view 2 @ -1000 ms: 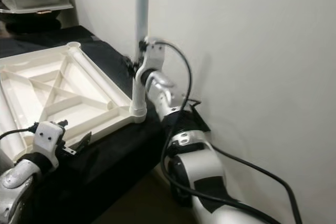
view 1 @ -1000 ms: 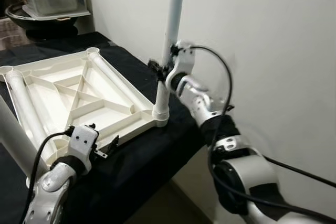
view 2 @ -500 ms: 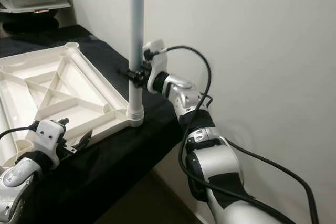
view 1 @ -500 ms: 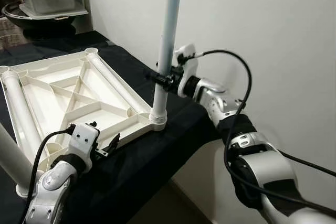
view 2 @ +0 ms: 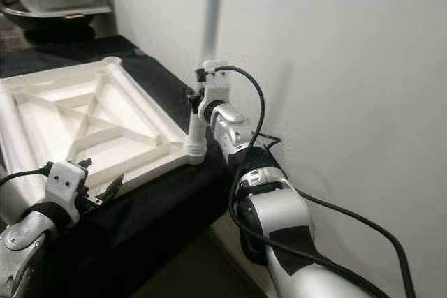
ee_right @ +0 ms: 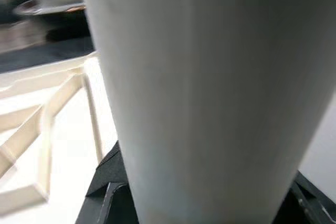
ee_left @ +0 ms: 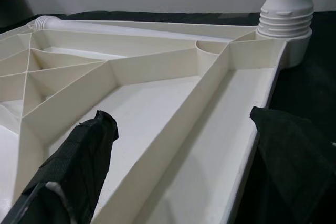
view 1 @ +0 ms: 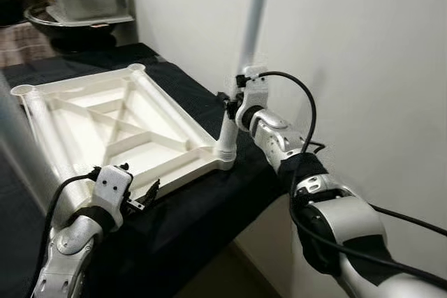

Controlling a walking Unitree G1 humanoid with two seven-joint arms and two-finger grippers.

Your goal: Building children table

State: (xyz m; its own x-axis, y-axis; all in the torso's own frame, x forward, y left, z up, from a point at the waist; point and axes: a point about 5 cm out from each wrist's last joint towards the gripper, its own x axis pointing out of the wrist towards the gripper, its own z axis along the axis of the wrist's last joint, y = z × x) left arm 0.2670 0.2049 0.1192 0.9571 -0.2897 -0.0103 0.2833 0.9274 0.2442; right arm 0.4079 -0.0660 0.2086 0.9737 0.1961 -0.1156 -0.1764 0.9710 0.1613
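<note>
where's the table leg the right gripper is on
In the eye views the leg stands upright in the near right corner socket of the upturned tabletop, by the wall, with the right gripper around it.

Light: even, soft indoor; wall [view 1: 363, 47] bright.
Shadows: faint beneath the white tabletop [view 1: 119, 127].
Blur: table leg [ee_right: 205, 93] close, out of focus; background plate smeared.

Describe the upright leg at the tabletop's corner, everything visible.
The leg is a long white tube, plastic by its look, slightly wider toward the bottom, with a ribbed threaded collar at its base. It stands nearly upright, leaning a little, seated in the corner socket of the upside-down tabletop nearest the wall. Its top runs out of frame. The right pincer is closed around it low down, just above the collar.
</note>
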